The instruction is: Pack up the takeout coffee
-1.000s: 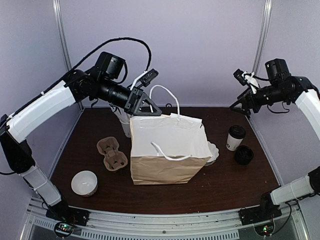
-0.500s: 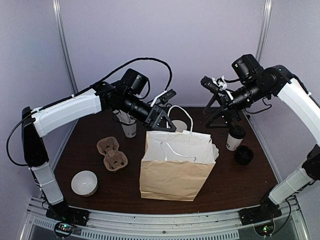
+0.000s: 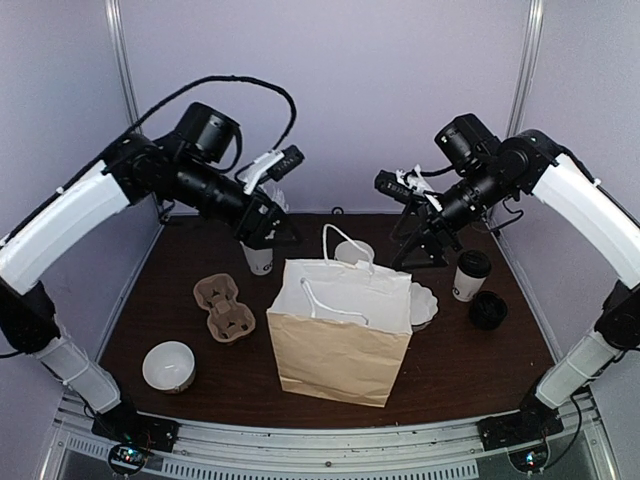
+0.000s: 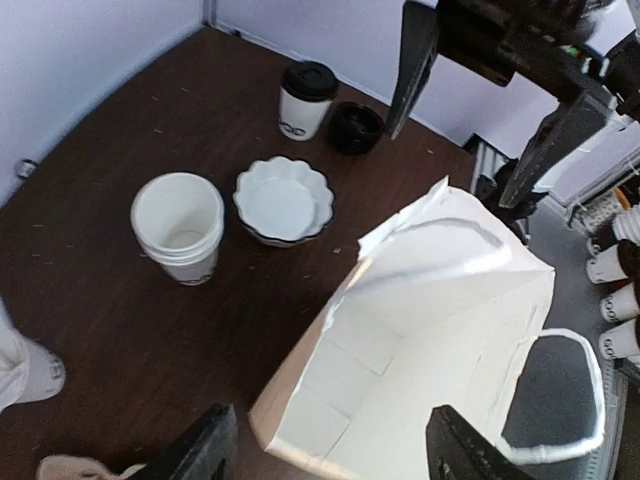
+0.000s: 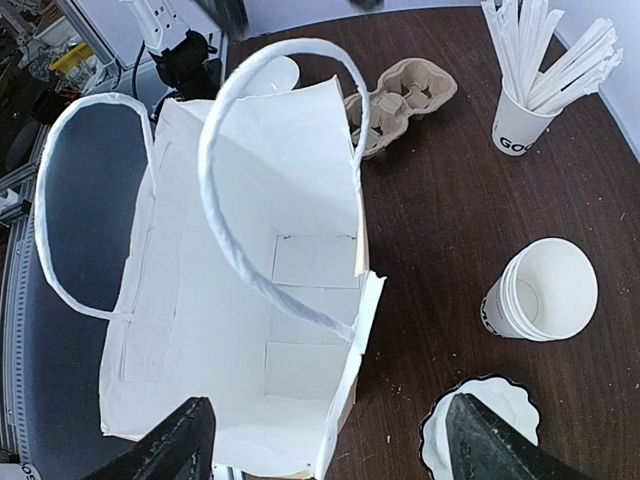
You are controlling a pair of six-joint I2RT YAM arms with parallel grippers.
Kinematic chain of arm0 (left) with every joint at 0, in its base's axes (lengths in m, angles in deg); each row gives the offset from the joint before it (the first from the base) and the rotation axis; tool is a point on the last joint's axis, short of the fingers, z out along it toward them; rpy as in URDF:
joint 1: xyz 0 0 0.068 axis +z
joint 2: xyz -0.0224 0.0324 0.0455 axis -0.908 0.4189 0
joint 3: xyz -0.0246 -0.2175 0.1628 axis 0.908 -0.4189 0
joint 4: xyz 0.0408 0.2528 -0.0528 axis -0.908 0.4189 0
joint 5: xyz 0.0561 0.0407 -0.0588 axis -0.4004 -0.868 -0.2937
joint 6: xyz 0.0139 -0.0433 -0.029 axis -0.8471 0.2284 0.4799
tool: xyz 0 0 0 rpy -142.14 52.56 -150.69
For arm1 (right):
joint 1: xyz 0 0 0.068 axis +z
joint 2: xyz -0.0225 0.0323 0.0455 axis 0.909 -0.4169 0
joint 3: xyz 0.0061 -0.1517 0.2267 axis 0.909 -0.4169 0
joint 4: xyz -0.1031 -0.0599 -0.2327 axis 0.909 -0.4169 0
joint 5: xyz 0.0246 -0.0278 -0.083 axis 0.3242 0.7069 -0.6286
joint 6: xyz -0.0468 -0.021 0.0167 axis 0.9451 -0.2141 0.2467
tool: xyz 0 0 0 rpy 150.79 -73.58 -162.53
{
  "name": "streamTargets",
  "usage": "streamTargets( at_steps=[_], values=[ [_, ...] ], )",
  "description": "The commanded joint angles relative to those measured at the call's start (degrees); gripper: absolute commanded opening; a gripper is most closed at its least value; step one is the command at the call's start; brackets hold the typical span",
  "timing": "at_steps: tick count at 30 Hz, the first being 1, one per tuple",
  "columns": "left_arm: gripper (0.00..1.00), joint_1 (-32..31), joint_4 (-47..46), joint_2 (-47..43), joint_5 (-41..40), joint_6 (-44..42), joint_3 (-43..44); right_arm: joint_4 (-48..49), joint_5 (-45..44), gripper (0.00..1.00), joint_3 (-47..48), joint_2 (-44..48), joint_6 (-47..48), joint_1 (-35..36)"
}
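The only print that can be read is "GO" on the straw cup (image 5: 520,125), which holds white wrapped straws. The dark lettering on the coffee (image 3: 470,275) and on the stacked cups (image 5: 540,290) is too small to make out. The table (image 3: 470,370) is dark brown, closed in by pale lilac walls (image 3: 400,90). The bag (image 3: 340,335) stands upright mid-table with its mouth open, showing only white lining and a folded floor. The coffee, lidded and upright, stands on the table to the right of the bag, outside it and just beside the black lids (image 3: 488,310). A scalloped bowl (image 4: 283,200) sits near the cups, and a cardboard carrier (image 3: 225,308) lies to the left. The left gripper (image 4: 335,455) and right gripper (image 5: 335,445) hang near the bag, fingers spread wide, holding nothing.
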Motion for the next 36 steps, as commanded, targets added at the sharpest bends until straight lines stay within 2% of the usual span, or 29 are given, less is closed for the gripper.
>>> streamTargets(
  at_steps=[1,4,7,9,11,17,27,29,33,36],
  values=[
    [0.7,3.1,6.3,-11.4,-18.9,-4.2,-1.9,-1.3,-0.9,0.83,1.7,1.8,0.6,0.3],
    [0.67,6.6,10.4,-13.5,-25.5,-0.1,-4.6,-0.6,-4.0,0.82,2.3,1.5,-0.2,0.3],
    [0.61,11.1,11.5,-14.7,-26.8,4.7,-9.8,0.2,-7.7,0.8,3.1,0.5,-0.5,1.0],
    [0.6,12.9,11.2,-15.0,-28.4,6.1,-12.7,-1.8,-6.7,0.79,4.7,-0.9,0.5,2.4],
    [0.61,13.5,10.3,-15.0,-29.7,6.5,-15.1,-3.6,-5.8,0.79,5.8,-2.0,1.4,4.5],
    [0.63,14.3,8.9,-12.2,-27.6,6.8,-18.8,-2.9,-10.5,0.79,8.6,-6.0,-2.2,8.7],
    [0.61,14.3,7.8,-11.2,-26.7,6.9,-19.5,-3.5,-10.5,0.65,10.9,-12.9,-7.0,8.7],
    [0.61,14.3,7.8,-11.2,-26.7,6.5,-19.6,-3.6,-9.2,0.58,10.1,-13.0,-6.9,8.7],
    [0.61,14.3,7.0,-11.2,-26.7,6.1,-19.9,-2.9,-8.5,0.33,9.3,-13.3,-7.2,8.7],
    [0.61,14.3,6.8,-10.7,-25.8,5.7,-19.7,-3.1,-8.8,0.06,10.3,-13.6,-7.2,8.7]
  ],
)
